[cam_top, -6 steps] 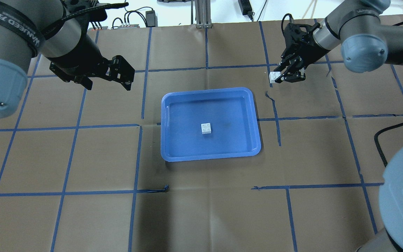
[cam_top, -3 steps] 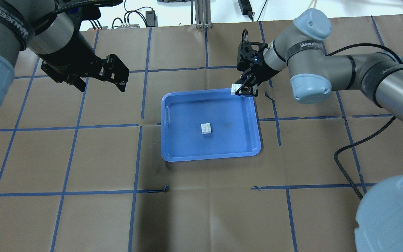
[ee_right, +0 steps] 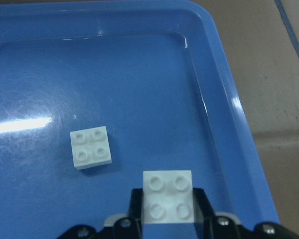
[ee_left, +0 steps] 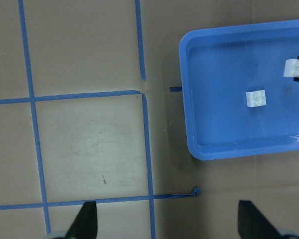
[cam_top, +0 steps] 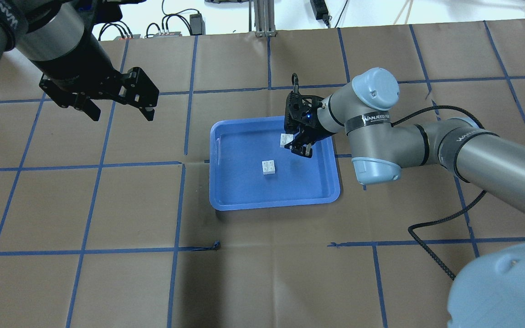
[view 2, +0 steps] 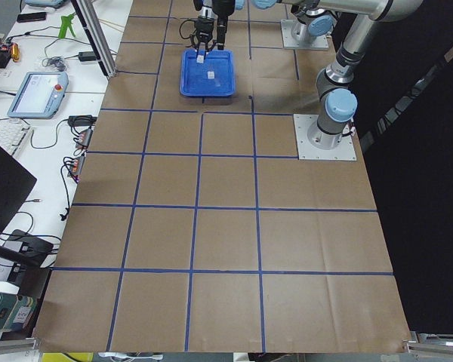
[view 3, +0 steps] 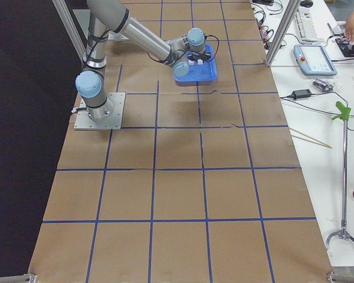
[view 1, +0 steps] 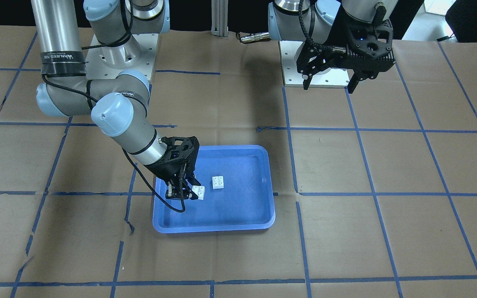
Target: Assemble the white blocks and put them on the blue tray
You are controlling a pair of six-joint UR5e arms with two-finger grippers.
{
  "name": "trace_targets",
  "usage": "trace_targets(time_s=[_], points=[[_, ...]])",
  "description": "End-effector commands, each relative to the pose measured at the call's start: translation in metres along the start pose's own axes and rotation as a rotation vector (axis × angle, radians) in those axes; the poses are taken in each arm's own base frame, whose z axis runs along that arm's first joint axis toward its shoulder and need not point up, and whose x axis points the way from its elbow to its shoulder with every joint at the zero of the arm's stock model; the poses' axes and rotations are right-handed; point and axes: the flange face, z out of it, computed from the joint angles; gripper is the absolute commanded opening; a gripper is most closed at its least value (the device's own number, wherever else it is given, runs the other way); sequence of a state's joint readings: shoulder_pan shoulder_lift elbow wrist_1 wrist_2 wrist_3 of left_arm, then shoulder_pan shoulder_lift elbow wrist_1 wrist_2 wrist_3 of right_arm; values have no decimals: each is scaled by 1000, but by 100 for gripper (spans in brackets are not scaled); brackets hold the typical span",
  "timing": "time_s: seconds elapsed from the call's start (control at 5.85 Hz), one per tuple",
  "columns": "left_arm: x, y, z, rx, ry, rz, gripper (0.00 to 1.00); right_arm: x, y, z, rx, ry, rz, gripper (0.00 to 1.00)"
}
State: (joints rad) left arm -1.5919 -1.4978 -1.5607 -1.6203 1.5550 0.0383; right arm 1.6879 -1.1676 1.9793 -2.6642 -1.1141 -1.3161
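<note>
The right gripper (cam_top: 293, 144) pinches one small white square four-stud plastic brick (ee_right: 168, 197) between its fingers, studs up, over the shallow rectangular blue plastic tray (cam_top: 239, 191). In the overhead view it sits at about one o'clock from the second white four-stud brick (cam_top: 269, 167), which lies studs up near the tray's centre, apart from the first. The left gripper (cam_top: 120, 108) hangs spread and empty, well off the tray at ten o'clock.
</note>
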Motion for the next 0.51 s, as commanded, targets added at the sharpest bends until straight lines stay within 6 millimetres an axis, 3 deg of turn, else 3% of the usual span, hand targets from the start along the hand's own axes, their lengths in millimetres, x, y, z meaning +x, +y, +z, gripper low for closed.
trace_targets(time_s=[0.0,0.34], points=[[0,1,-2,3,1,-1,99,-14,8,11,-4,-19,-50,26],[-1,1,-2,3,-2,0,99,-22,18,27,-9,-58,-19,26]])
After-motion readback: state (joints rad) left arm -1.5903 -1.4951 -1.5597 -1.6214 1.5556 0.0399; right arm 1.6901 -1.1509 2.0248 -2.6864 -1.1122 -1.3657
